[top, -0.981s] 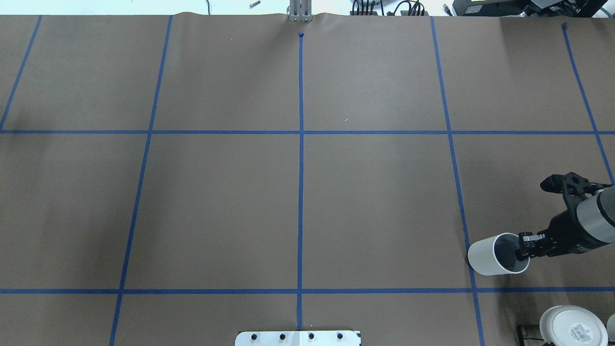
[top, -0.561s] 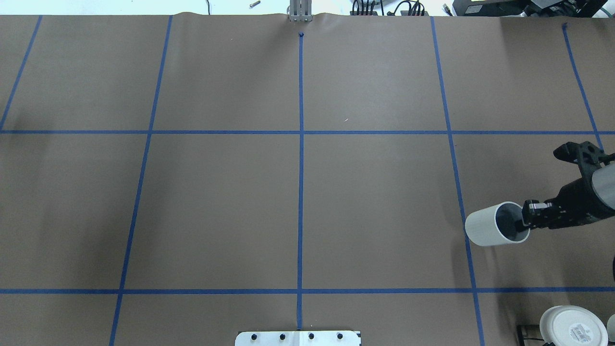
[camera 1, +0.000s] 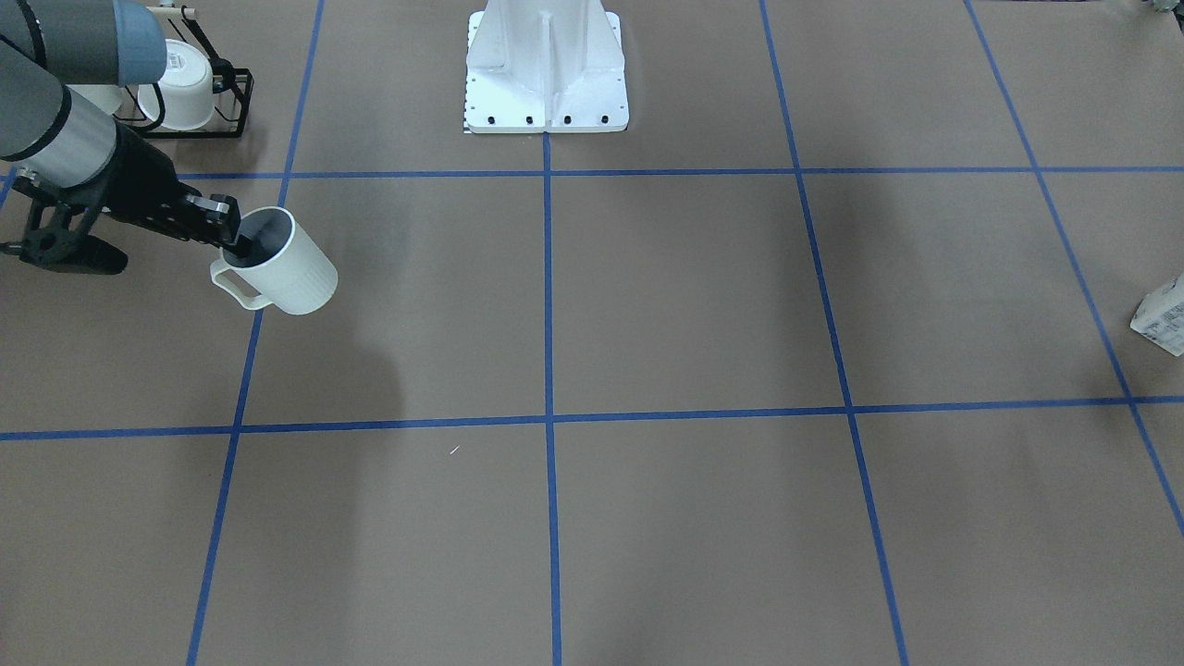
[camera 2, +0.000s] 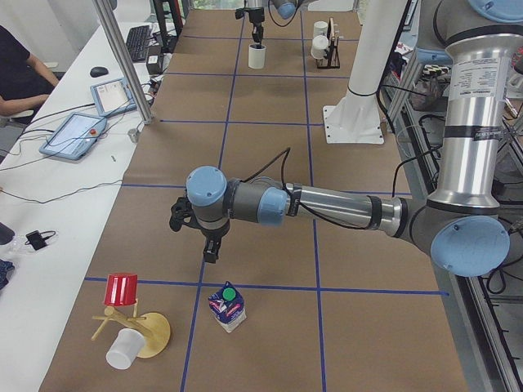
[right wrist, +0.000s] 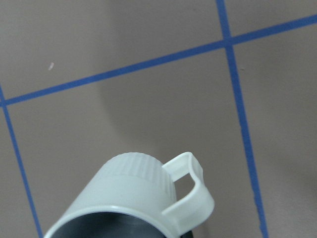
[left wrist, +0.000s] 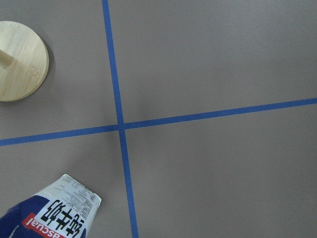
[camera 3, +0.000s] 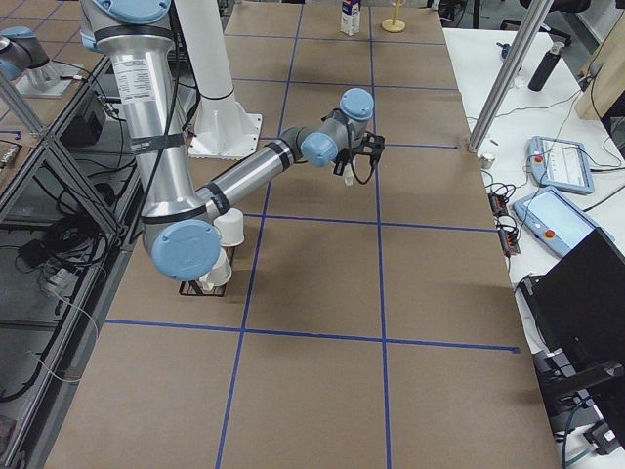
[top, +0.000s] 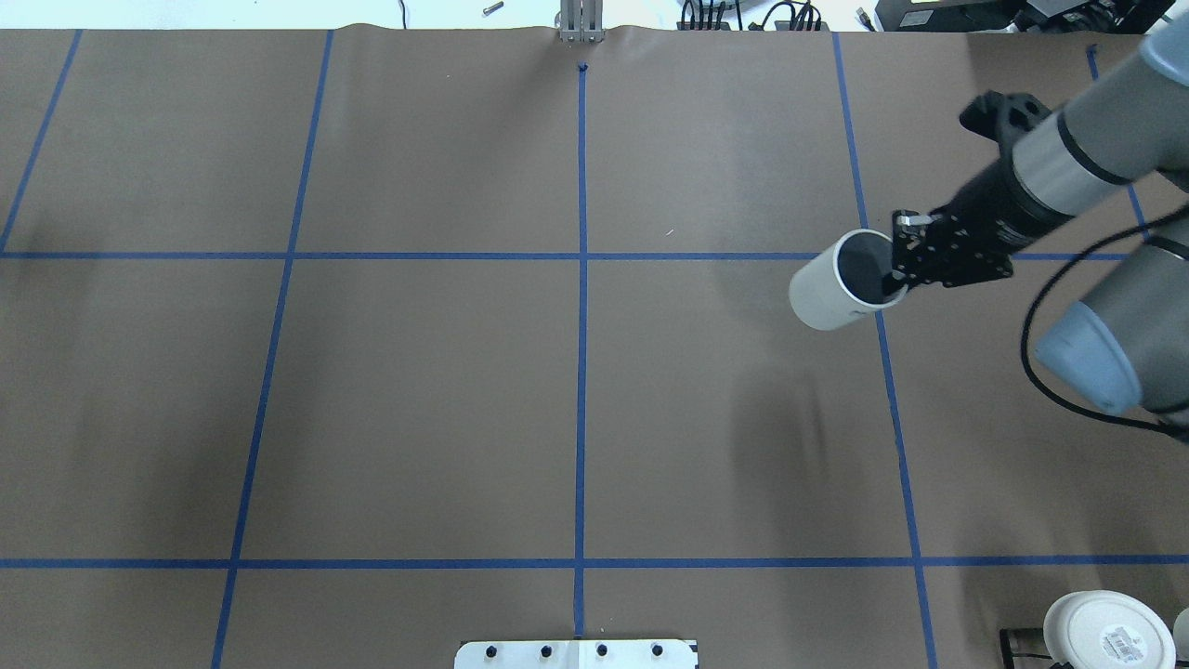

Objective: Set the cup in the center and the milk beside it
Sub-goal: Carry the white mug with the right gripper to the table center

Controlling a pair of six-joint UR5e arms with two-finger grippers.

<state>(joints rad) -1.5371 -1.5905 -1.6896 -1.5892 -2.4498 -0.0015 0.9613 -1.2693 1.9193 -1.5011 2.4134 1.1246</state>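
My right gripper [top: 894, 269] is shut on the rim of the white ribbed cup [top: 829, 294], with one finger inside it. The cup hangs tilted above the paper, over the blue line right of the center [top: 594, 279]. It also shows in the front view [camera 1: 287, 273] and, with its loop handle, in the right wrist view [right wrist: 133, 191]. The milk [camera 2: 227, 304] stands at the table's far left end, and its edge shows in the front view [camera 1: 1161, 319]. My left gripper [camera 2: 211, 253] hovers just beyond the carton; I cannot tell whether it is open or shut. The carton's lower part shows in the left wrist view [left wrist: 49, 215].
A black wire rack [camera 1: 227, 102] with cream mugs stands near the robot's right side. The white robot base [camera 1: 546, 83] is at the near middle edge. A wooden mug tree [camera 2: 151, 335] with a red cup and a white cup stands left of the milk.
My right gripper has carried the cup away from the robot and toward the middle of the table. It has also lifted the cup higher.
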